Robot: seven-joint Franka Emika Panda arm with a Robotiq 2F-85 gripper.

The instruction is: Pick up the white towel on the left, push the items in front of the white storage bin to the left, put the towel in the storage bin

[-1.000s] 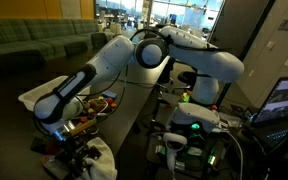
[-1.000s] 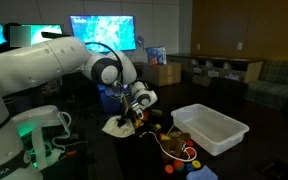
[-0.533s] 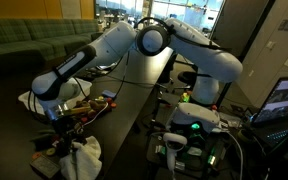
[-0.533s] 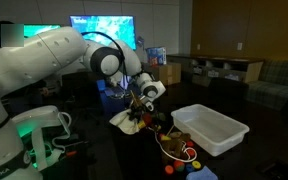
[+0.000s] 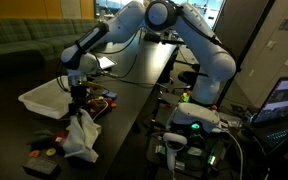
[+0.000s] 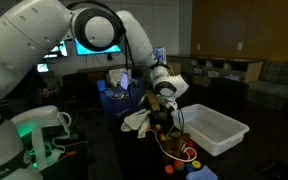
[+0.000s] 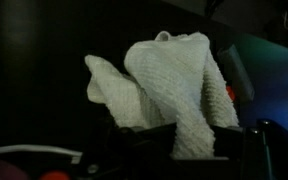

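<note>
My gripper (image 5: 79,102) is shut on the white towel (image 5: 81,134), which hangs below it onto the dark table. In an exterior view the towel (image 6: 137,121) hangs beside the gripper (image 6: 160,108), just left of the white storage bin (image 6: 212,128). The bin also shows in an exterior view (image 5: 44,96), behind and left of the gripper. In the wrist view the towel (image 7: 169,85) fills the middle, pinched between the dark jaws (image 7: 179,140). Small coloured items (image 6: 181,150) lie in front of the bin, below the gripper.
Small red and orange items (image 5: 46,145) lie on the table near the hanging towel. Cables and a green-lit robot base (image 5: 194,120) stand to the side. A green couch (image 5: 34,45) is behind. Monitors (image 6: 99,35) glow in the background.
The arm has lifted and carried the towel up and toward the storage bin. The towel now hangs from the gripper with its lower part still on the table.
</note>
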